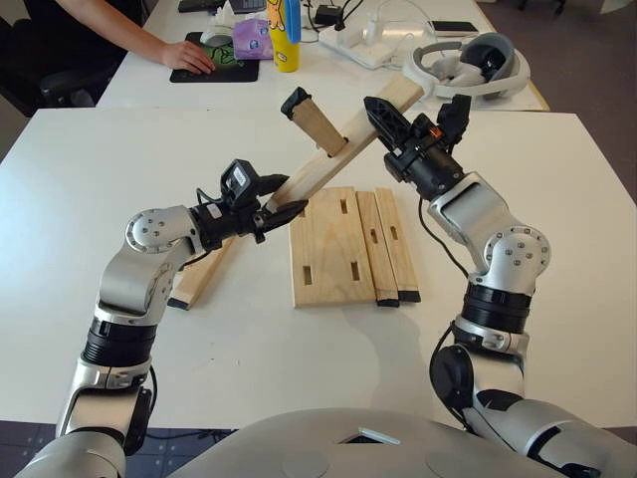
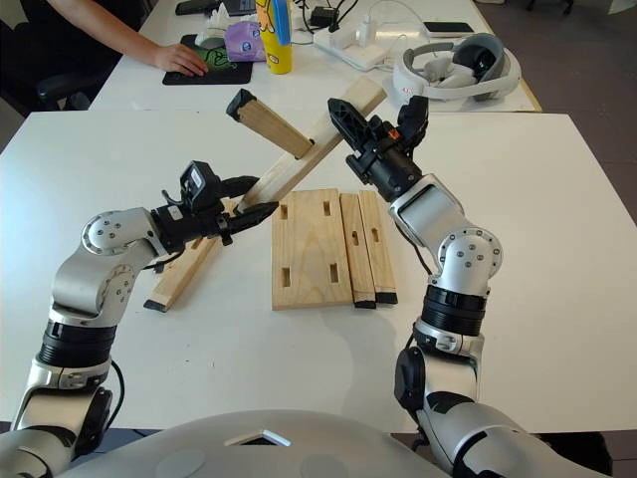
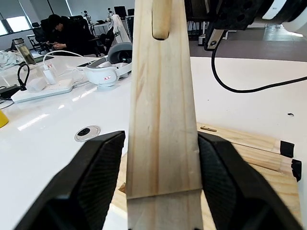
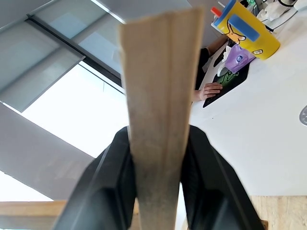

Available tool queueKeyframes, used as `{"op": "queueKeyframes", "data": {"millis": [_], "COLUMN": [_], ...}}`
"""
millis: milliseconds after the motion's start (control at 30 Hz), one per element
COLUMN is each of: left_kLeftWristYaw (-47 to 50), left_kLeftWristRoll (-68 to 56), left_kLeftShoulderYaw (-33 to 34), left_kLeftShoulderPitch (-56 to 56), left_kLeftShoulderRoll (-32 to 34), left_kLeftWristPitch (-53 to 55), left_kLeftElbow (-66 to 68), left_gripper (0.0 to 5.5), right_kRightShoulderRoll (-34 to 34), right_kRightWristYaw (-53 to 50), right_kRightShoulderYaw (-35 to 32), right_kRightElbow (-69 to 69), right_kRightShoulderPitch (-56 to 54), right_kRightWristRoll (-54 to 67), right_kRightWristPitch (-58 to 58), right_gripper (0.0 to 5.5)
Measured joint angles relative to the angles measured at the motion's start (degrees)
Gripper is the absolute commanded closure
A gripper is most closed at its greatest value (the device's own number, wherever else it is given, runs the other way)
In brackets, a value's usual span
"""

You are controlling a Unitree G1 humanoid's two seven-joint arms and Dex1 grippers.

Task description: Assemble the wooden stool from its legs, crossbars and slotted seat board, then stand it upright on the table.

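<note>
Black textured jaws of left gripper (image 1: pixel 283 195) and right gripper (image 1: pixel 413 108) clamp one flat pale-wood leg (image 1: pixel 333 154).

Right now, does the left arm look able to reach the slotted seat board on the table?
Probably not yet. The slotted seat board lies close by, but the left gripper is shut on the long leg, which the right gripper also holds. It would have to let go first.
</note>
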Motion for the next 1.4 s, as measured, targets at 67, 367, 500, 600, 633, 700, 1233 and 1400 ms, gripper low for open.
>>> {"op": "queueKeyframes", "data": {"millis": [67,367,500,600,633,700,1233,1400], "left_kLeftWristYaw": [0.73,1.64,-5.13,-8.21,-9.31,-11.28,-7.17,-3.53], "left_kLeftWristRoll": [-0.7,-12.49,-9.93,-4.98,-2.54,1.26,25.42,30.31], "left_kLeftShoulderYaw": [0.99,9.6,3.43,-3.63,-6.27,-10.06,-25.04,-26.1], "left_kLeftShoulderPitch": [0.25,4.18,10.46,11.97,12.03,12.22,8.6,6.34], "left_kLeftShoulderRoll": [-0.82,-2.69,3.29,5.36,6.22,7.46,2.48,-0.17], "left_kLeftWristPitch": [0.01,2.74,2.56,-0.04,-1.58,-4.79,-20.76,-19.04], "left_kLeftElbow": [-0.02,-5.27,-8.66,-10.16,-10.33,-9.66,1.83,4.64], "left_gripper": [2.09,1.37,1.37,1.37,1.37,1.37,1.37,1.37], "right_kRightShoulderRoll": [-0.22,-1.63,-2.1,-2.2,-2.09,-1.67,-0.48,-0.5], "right_kRightWristYaw": [-0.17,-0.53,-1.18,-1.25,-1.25,-1.23,-0.75,-0.25], "right_kRightShoulderYaw": [0.06,-2.47,-7.01,-7.82,-7.81,-7.63,-5.13,-5.06], "right_kRightElbow": [0.04,2.5,3.9,4.41,4.55,4.59,4.5,4.68], "right_kRightShoulderPitch": [0.0,0.07,0.04,-0.1,-0.14,-0.15,-0.16,-0.68], "right_kRightWristRoll": [-1.26,-12.8,-13.33,-13.04,-13.02,-12.97,-11.3,-11.31], "right_kRightWristPitch": [-0.95,-10.29,-13.57,-13.72,-13.62,-13.16,-9.43,-9.23], "right_gripper": [4.46,4.46,4.46,4.46,4.46,4.46,4.46,4.46]}}
